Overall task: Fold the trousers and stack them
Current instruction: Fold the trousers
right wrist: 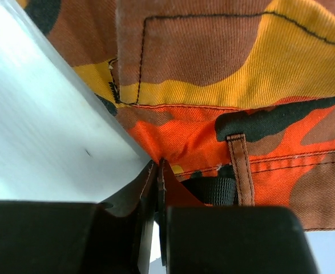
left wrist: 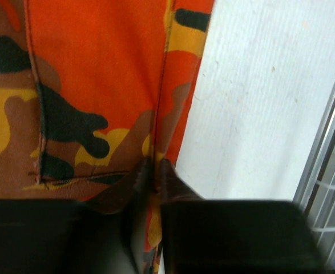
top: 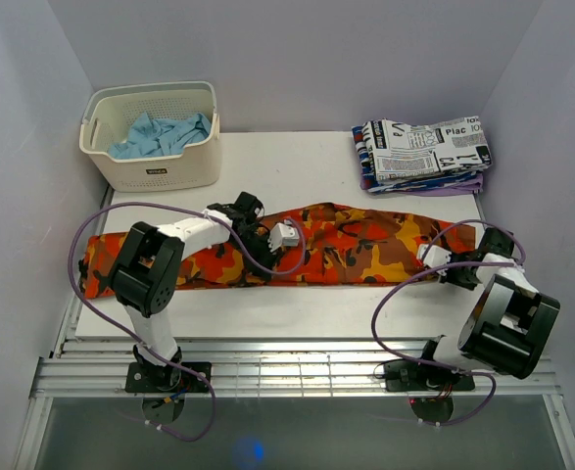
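A: What conceals the trousers?
B: Top view: the left arm overlies their middle; the wrist views crop them at the frame edges.
A: And the jaws?
B: On the left gripper and right gripper, blurred dark masses; the fabric nipped between them is hidden.

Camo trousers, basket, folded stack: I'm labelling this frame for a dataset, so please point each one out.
camo trousers point(top: 365, 253): top external view, middle of the fabric between the arms.
basket point(top: 184, 168): top external view, its front wall.
folded stack point(top: 424, 145): top external view, the newsprint-pattern top piece.
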You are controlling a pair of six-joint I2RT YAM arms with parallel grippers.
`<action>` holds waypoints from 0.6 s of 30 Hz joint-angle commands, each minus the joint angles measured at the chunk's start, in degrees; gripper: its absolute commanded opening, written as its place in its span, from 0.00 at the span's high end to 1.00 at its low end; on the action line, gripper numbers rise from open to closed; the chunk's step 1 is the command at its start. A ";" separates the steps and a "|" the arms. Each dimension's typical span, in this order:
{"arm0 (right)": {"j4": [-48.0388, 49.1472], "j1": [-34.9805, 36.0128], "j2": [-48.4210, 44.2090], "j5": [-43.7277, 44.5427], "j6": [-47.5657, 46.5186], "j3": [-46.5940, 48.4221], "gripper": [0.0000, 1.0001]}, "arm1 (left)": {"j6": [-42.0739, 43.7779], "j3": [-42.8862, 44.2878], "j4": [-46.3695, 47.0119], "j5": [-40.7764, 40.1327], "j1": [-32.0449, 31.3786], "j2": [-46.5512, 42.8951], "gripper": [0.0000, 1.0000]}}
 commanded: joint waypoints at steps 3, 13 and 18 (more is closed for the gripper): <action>0.11 -7.96 3.76 18.61 -2.24 2.08 0.91 | -1.83 3.11 -1.81 -4.93 -0.29 0.45 0.62; -27.83 -3.16 -5.89 1.30 6.60 19.30 0.19 | -11.57 0.84 2.93 -0.78 0.14 -18.26 0.30; -27.85 5.73 -6.79 -2.31 18.55 21.69 0.19 | -23.33 -0.14 6.10 -2.73 12.31 -20.56 0.31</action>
